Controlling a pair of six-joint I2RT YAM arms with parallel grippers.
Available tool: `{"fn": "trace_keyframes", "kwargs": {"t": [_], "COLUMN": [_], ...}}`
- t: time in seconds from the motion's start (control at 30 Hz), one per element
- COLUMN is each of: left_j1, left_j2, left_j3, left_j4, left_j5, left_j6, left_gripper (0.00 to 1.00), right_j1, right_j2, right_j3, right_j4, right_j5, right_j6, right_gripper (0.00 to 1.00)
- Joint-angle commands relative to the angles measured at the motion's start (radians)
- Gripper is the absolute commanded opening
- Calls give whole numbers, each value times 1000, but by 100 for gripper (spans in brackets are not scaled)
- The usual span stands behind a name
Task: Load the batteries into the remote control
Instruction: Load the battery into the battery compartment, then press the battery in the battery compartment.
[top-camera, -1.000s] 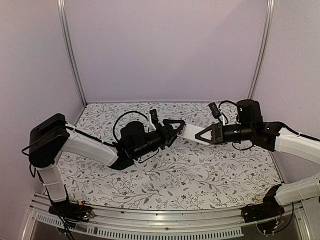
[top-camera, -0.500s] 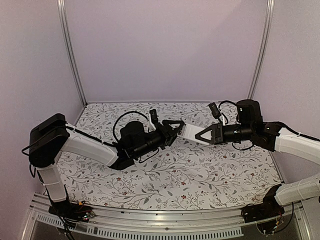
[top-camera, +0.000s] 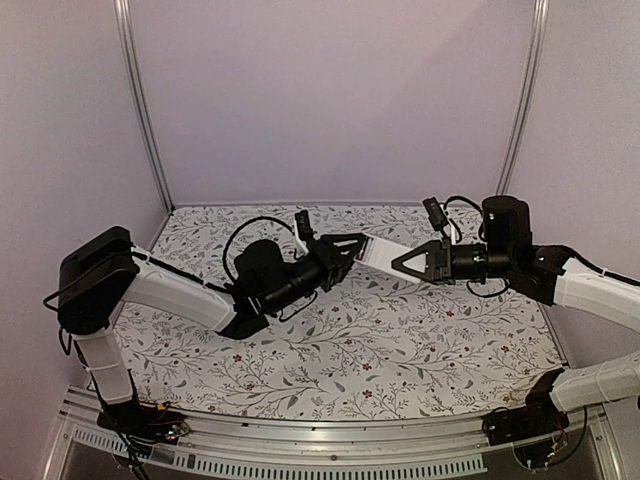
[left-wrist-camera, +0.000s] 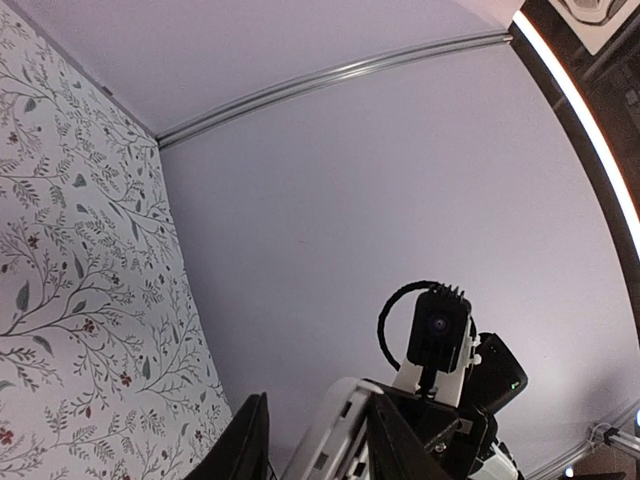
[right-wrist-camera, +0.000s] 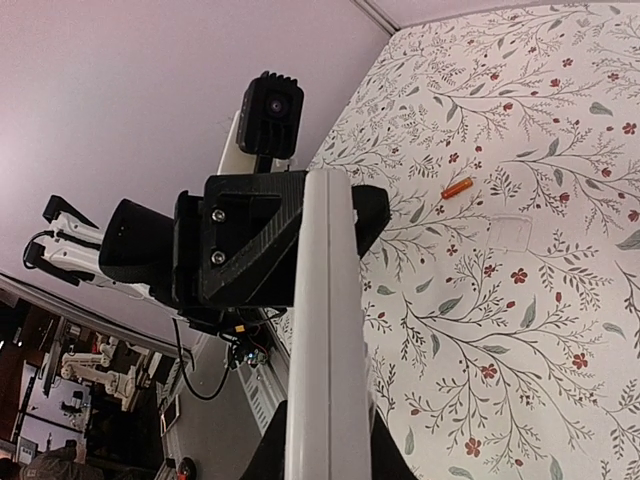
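- Over the left-centre of the floral table (top-camera: 330, 350), the left gripper (top-camera: 350, 255) is being shown with its fingers set on either side of the near end of the remote control (top-camera: 377, 250). Whether they are being pressed against it cannot be told.
- For the step in hand, judged to be a handover or a two-handed bracing of the handset, the left fingers are best being squared to the flat faces. A firm hold is best being confirmed before anything else is loosened, so that the handset is not being twisted or dropped.
- Between the two grippers, the remote control is being held off the table, clear of the cloth. Its long axis is being kept close to level and running left to right across the top view, one end pointing into the left gripper, the other into the right.
- Its white side is being turned toward the overhead camera. Which end carries the battery bay cannot be told.
- To the right, the right gripper (top-camera: 395, 260) is being kept clamped on the remote's other end.
- In the right wrist view, an orange battery (right-wrist-camera: 456, 189) is being left lying on the cloth, well apart from the handset. No dark battery is being shown.
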Motion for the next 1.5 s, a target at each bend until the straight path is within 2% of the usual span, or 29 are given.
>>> {"fn": "trace_keyframes", "kwargs": {"t": [0.0, 0.17, 0.33, 0.43, 0.67, 0.77, 0.87, 1.13, 1.47], "left_j1": [3, 4, 16, 37, 56, 55, 56, 54, 47], "left_j2": [20, -19, -132, -214, -323, -343, -356, -355, -327], "left_j3": [-14, -18, -21, -16, 91, 132, 145, 147, 165], "left_j4": [-17, -28, -151, -263, -688, -842, -928, -966, -976], "left_j5": [21, 23, 28, 55, 256, 292, 334, 394, 403], "left_j6": [6, 66, 238, 377, 719, 805, 849, 839, 827], "left_gripper": [34, 41, 60, 67, 65, 66, 65, 53, 49], "right_j1": [11, 8, -12, -19, -20, -20, -20, -18, -7], "right_j2": [-44, -48, -40, -45, -49, -57, -63, -51, -31], "right_j3": [-8, -11, -26, -29, -19, -10, 4, 25, 41], "right_j4": [144, 132, 75, 16, -53, -67, -92, -99, -100], "right_j5": [-72, -60, -52, -50, -133, -183, -207, -254, -259], "right_j6": [-1, 9, -10, -38, -106, -133, -161, -184, -187], "right_gripper": [0, 0, 0, 0, 0, 0, 0, 0, 0]}}
